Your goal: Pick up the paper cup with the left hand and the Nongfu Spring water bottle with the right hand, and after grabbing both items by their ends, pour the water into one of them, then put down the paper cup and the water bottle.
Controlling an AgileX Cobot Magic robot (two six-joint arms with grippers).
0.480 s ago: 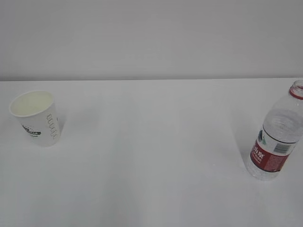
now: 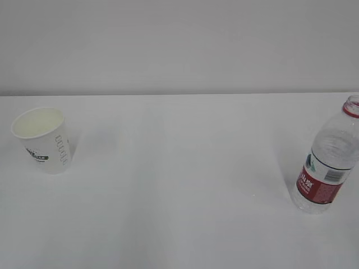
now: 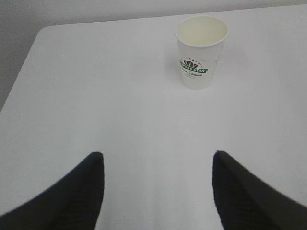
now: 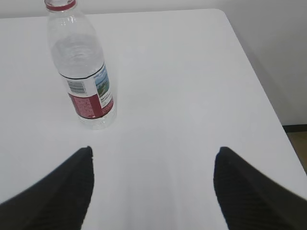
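No change since half a second ago: paper cup (image 2: 42, 140) and water bottle (image 2: 328, 162) untouched; your end effectors gape empty, approach pending.

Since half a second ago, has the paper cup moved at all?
No. In the exterior view the paper cup stands upright at the same spot below the table's back edge, on the left.

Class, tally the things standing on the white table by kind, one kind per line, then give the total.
Paper cup: 1
Water bottle: 1
Total: 2
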